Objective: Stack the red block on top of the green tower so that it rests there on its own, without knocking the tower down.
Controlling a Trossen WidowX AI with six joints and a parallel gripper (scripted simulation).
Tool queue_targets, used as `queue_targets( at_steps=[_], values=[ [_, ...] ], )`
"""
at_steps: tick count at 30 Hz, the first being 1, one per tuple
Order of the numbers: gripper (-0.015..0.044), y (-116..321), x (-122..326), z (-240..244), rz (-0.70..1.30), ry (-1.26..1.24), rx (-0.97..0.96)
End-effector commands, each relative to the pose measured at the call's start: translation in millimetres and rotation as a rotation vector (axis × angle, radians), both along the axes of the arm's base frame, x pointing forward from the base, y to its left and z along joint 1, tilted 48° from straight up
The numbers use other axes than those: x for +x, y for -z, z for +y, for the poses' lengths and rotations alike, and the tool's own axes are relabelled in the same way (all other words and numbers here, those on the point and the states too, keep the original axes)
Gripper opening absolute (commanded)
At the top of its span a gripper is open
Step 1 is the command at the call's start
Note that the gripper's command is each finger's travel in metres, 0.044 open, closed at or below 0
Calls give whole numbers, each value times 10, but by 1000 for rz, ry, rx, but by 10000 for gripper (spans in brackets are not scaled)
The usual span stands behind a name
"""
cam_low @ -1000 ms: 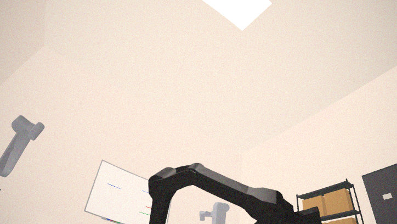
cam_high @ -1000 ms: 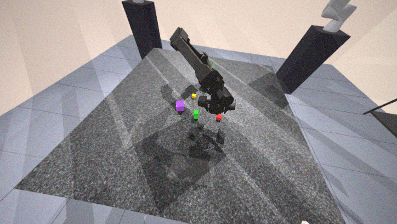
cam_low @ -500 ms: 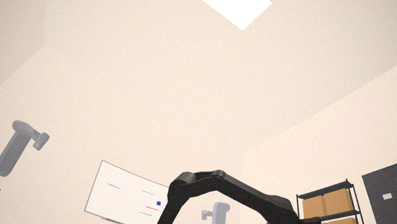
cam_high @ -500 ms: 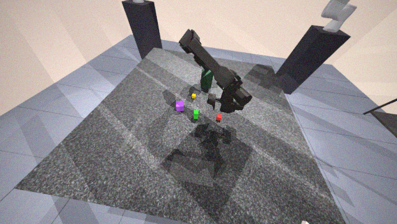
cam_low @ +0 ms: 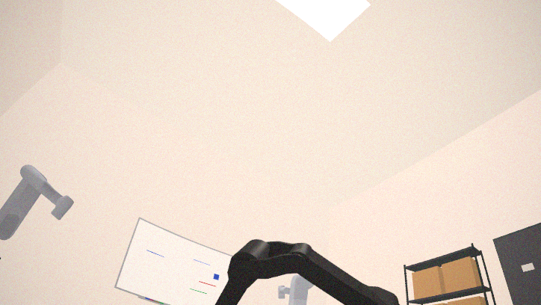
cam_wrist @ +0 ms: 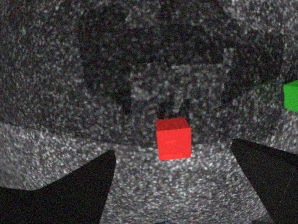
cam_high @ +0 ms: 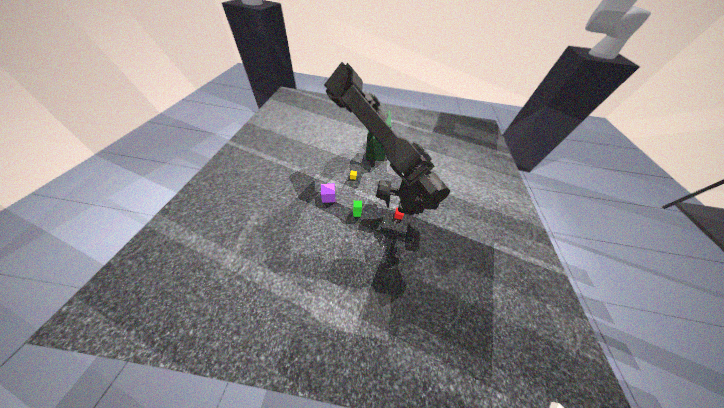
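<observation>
Top view, blocks: one red block (cam_high: 399, 214) (cam_wrist: 173, 140), one purple block (cam_high: 328, 193), one yellow block (cam_high: 353, 174)
Top view, green tower: one narrow green tower (cam_high: 357, 208) (cam_wrist: 292, 96), upright between the purple and red blocks; number of pieces in it cannot be told
Top view, red block's place: on the desk (cam_high: 227, 314) (cam_wrist: 35, 155), beside the tower and apart from it, partly hidden by the tool (cam_high: 397, 206) (cam_wrist: 174, 151)
Top view, arm: one black arm (cam_high: 372, 119) (cam_low: 272, 265), reaching over the blocks
Top view, surface: dark grey, speckled, with paler streaks and shadows
Top view, room: blue-grey tiled floor (cam_high: 101, 228), cream walls, two dark pedestals
Exterior view, whiteboard: one whiteboard (cam_low: 169, 257) with two blue strokes, one red, one green, and a blue square
Exterior view, shelving: one black rack (cam_low: 406, 284), two brown boxes on its upper visible shelf
Exterior view, label: one pale plate (cam_low: 527, 267) on a dark panel (cam_low: 510, 246), nothing readable on it
Exterior view, room: two pale grey arms, one bright ceiling panel (cam_low: 327, 15)
Wrist view, tool: spread wide, pinching nothing
Wrist view, blocks: one red, seen between the fingertips; part of the green tower at the right edge
</observation>
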State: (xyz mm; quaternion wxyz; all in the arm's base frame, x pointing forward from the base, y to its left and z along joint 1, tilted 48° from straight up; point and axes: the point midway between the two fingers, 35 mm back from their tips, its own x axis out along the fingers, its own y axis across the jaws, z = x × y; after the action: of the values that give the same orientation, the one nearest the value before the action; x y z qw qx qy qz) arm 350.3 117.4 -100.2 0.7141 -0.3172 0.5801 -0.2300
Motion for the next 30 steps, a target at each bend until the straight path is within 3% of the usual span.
queue_targets(
  at_steps=[1,29,30],
  values=[
    [440,42,5,-59,5,-2,-8],
    [440,209,55,-243,4,-2,-10],
    [414,209,55,-243,4,-2,-10]
  ],
)
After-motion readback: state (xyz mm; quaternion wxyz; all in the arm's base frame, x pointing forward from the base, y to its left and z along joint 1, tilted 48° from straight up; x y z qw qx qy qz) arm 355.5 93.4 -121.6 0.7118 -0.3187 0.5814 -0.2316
